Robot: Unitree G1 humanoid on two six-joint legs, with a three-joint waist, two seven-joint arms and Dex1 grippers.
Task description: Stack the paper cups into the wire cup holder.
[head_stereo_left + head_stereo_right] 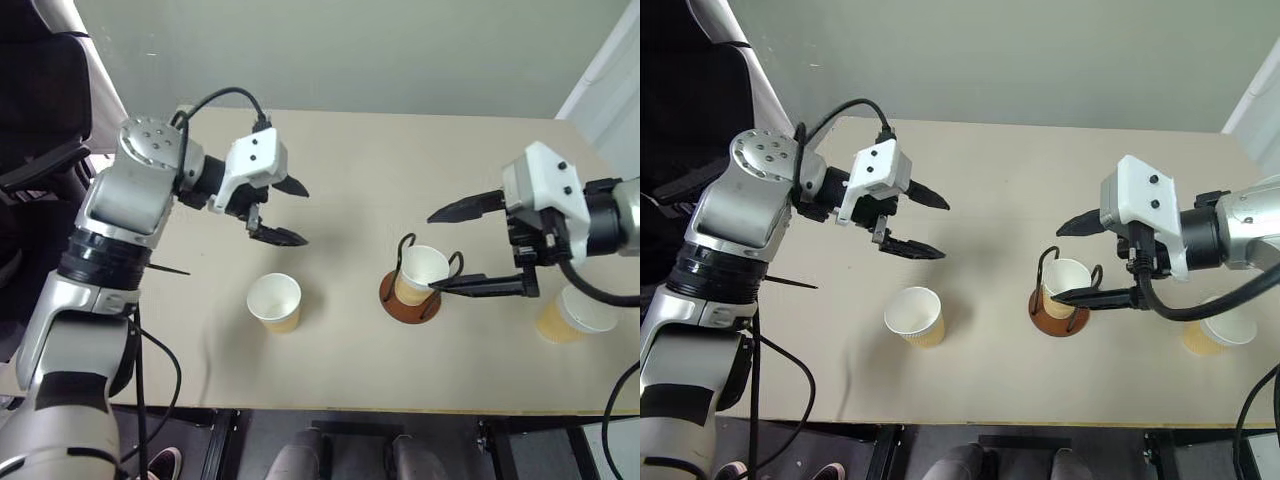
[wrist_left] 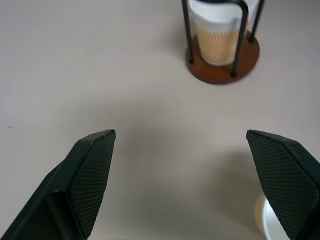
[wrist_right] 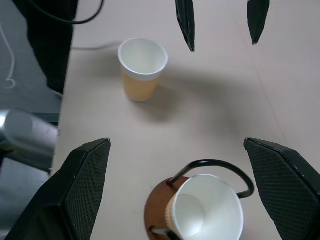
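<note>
One paper cup [image 1: 421, 273] sits in the wire cup holder [image 1: 410, 297]; two wait on the table [image 1: 360, 180], one [image 1: 275, 302] near the left gripper [image 1: 283, 211], one [image 1: 570, 315] under the right gripper [image 1: 463, 247]. Both jaws gape wide, empty. Light, crushable: pinch the wall gently below the rim.

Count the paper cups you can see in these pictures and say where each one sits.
3: one paper cup stands inside the wire cup holder, one upright on the table's left side, one at the right, partly behind the right arm.
</note>
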